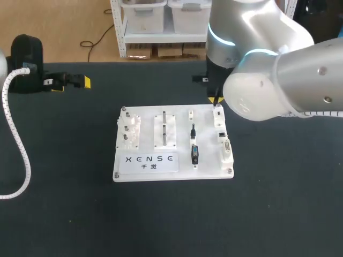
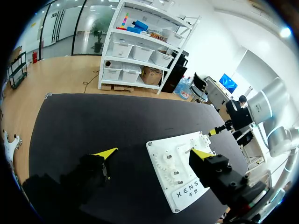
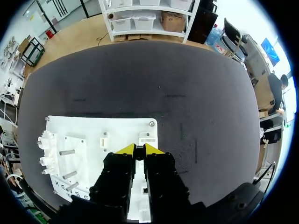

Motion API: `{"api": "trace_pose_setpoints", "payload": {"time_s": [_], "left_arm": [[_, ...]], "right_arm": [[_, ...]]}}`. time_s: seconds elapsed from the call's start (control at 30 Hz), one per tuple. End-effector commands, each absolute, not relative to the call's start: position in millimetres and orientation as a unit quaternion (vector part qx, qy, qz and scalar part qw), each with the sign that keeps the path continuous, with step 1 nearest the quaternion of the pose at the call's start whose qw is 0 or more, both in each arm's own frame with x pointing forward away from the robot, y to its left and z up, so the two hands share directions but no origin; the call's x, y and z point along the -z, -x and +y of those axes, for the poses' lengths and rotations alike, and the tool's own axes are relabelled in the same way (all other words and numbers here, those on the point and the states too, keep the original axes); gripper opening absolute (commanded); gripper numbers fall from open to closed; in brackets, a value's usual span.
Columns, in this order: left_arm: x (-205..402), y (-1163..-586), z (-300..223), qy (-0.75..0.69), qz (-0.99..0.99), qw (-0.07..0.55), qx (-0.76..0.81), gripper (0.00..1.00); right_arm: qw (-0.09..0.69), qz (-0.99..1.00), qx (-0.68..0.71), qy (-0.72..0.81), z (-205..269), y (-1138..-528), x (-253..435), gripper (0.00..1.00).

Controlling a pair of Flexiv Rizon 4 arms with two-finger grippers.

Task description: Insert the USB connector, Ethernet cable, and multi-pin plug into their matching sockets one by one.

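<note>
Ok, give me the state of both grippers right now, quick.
Left gripper: open, holding nothing.
Right gripper: closed, a small black object between its tips.

The table (image 1: pixel 64 214) is covered edge to edge in a dark, almost black, finely textured mat, and its far edge runs straight across in front of the wooden floor. Directly on it lies one white board (image 1: pixel 147 134), a flat rectangle set roughly mid-table and a little toward the right edge, well apart from the far edge. Its long sides run about parallel to that far edge, with a screw at each corner and dark lettering along its near-left part.
</note>
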State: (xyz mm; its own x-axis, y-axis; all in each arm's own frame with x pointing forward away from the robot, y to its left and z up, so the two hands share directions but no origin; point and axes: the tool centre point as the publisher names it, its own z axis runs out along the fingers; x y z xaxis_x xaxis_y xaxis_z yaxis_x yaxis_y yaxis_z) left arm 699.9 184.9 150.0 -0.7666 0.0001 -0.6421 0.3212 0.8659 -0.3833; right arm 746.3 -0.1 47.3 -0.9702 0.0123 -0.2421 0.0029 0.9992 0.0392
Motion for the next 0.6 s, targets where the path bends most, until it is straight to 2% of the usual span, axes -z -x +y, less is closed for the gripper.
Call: {"api": "trace_pose_setpoints", "payload": {"time_s": [0.03, 0.6], "left_arm": [[-150.0, -699.9, 184.9, -0.089, 0.908, 0.33, 0.243, 1.0], [-150.0, -699.9, 184.9, -0.089, 0.908, 0.33, 0.243, 1.0]], "right_arm": [[0.128, 0.991, -0.02, -0.006, -6.5, -742.3, -43.7, 0.0], [0.122, 0.992, -0.017, -0.009, -11.6, -739.6, -37.9, 0.0]]}}
